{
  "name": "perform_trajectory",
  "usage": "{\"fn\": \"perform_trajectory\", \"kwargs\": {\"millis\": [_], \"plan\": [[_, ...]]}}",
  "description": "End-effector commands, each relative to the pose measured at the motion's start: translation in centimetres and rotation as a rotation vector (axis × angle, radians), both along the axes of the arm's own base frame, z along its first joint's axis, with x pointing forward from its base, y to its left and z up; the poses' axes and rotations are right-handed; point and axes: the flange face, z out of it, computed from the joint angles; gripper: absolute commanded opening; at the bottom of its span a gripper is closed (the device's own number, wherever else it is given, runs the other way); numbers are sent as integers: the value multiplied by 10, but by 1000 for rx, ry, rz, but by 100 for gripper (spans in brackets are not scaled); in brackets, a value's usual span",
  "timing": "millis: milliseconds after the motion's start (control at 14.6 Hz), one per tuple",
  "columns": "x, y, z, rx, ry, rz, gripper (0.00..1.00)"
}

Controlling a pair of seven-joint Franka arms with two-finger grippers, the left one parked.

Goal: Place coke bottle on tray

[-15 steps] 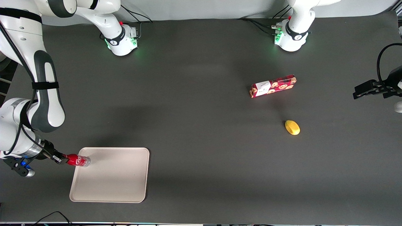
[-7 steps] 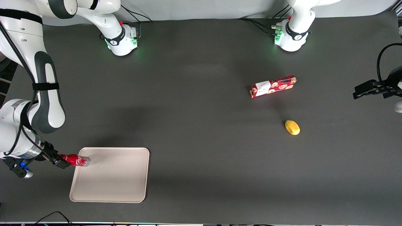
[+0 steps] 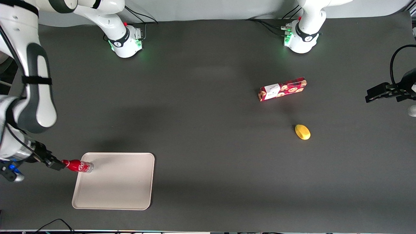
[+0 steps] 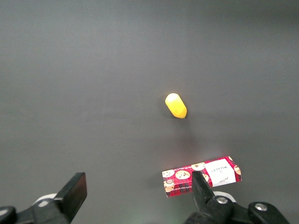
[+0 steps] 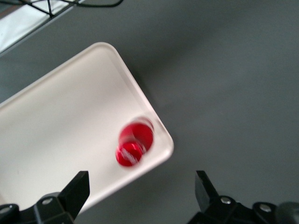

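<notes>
The small red coke bottle (image 3: 79, 166) stands on the cream tray (image 3: 117, 188), close to the tray's corner that is farther from the front camera and toward the working arm's end. In the right wrist view I look down on the bottle's red cap (image 5: 134, 142) just inside the tray's rounded rim (image 5: 164, 138). My right gripper (image 3: 55, 163) hangs above that corner, right over the bottle and apart from it. The gripper (image 5: 140, 193) is open, its black fingers (image 5: 78, 187) wide apart with nothing between them.
A red cookie box (image 3: 282, 88) and a small yellow object (image 3: 302, 132) lie toward the parked arm's end of the table; both also show in the left wrist view, the box (image 4: 202, 176) and the yellow object (image 4: 175, 106). A cable (image 3: 53, 223) runs along the table's near edge.
My gripper has let go of the bottle's neck and risen nearly straight up from it. The bottle has stayed standing on the tray.
</notes>
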Motion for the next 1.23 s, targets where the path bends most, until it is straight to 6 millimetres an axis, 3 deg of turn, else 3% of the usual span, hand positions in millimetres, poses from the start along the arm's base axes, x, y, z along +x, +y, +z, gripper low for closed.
{"fn": "perform_trajectory", "kwargs": {"millis": [0,205,478,683,820,1161], "plan": [[-62,-8,108,33,85,60,100],[-111,1,155,81,117,104,100],[-161,39,178,114,105,199,100],[-163,71,187,110,95,404,100],[-162,73,196,106,71,468,100],[-157,74,195,91,70,473,100]]}}
